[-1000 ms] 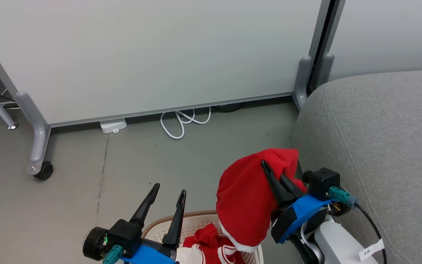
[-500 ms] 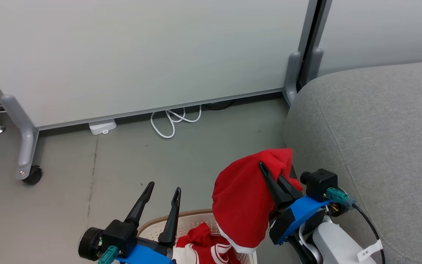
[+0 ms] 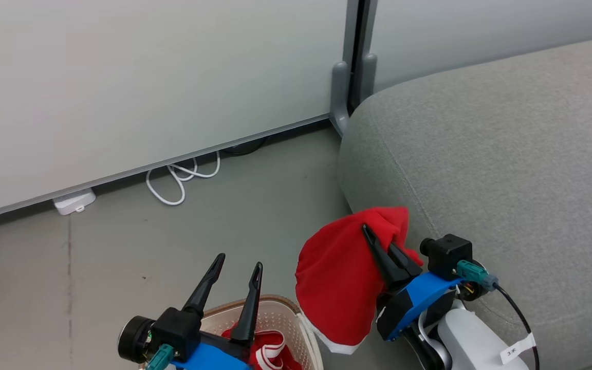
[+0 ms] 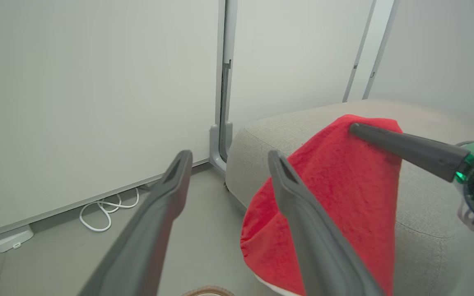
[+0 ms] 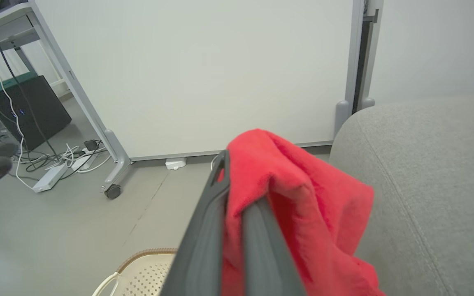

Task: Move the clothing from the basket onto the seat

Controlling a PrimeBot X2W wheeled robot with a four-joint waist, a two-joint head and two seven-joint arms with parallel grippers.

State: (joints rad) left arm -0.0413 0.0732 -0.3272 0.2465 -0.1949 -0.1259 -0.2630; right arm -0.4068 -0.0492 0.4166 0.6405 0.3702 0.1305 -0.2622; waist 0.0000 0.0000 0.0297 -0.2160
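Note:
My right gripper [image 3: 378,239] is shut on a red garment [image 3: 339,277] with white edging, which hangs in the air beside the grey sofa [image 3: 506,169]. The same red garment [image 5: 298,205] drapes over the right gripper's fingers [image 5: 257,230] in the right wrist view, and the red garment [image 4: 344,197] hangs before the sofa [image 4: 261,135] in the left wrist view. My left gripper [image 3: 239,267] is open and empty above the basket [image 3: 296,329]. More red clothing with white stripes [image 3: 267,352] lies in the basket. The basket's brown rim [image 5: 146,257] shows low in the right wrist view.
A white partition panel [image 3: 147,77] on grey wheeled legs stands behind. A looped white cable [image 3: 180,177] and a small white box [image 3: 75,201] lie at its foot. Desk legs, a power strip [image 5: 49,179] and cables are off to the left. Bare grey floor [image 3: 121,246] lies ahead.
The head view has swung right, so the sofa takes up more of it and the partition has slid left. Both grippers keep their poses; the red garment stays held.

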